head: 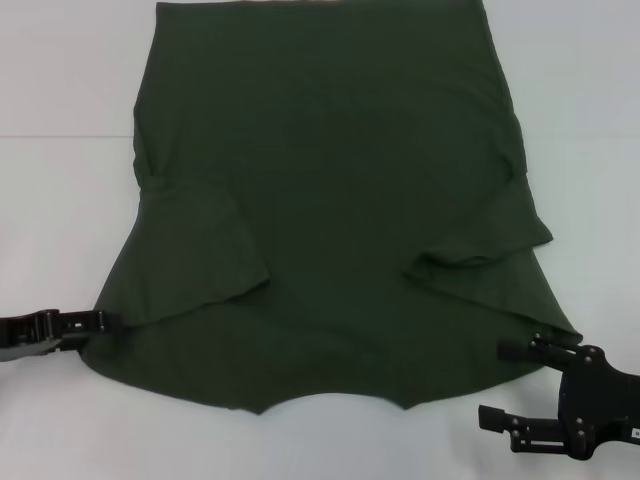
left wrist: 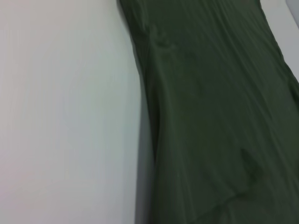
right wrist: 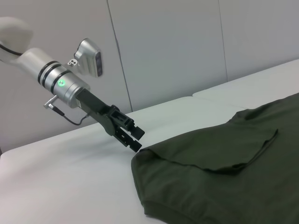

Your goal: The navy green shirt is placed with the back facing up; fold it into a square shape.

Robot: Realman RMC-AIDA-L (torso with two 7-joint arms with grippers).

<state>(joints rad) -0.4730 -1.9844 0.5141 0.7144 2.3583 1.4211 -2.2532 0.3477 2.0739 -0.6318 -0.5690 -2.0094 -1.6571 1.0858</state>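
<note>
Jaws of the left gripper [head: 100, 322] are sitting wide open at the left shoulder corner of the navy green shirt [head: 330, 200]; in the right wrist view its fingertips [right wrist: 135, 140] are meeting the cloth's edge there, though no fabric is pinched between them. The right gripper [head: 500, 385] is hovering just off the shirt's right shoulder corner with its jaws spread wide and nothing between them. The shirt is lying flat on the white table [head: 60, 200], neckline toward the robot and hem at the far edge, with both short sleeves already turned inward over the body. It is looking soft, light and limp, so it is likely going to drape and sag from any single pinch rather than hold its shape, and its matte weave should be giving the pads decent friction. Taking hold at the two shoulder corners, matching heights, seems the sound choice for carrying the near edge toward the hem without skewing the fold.
</note>
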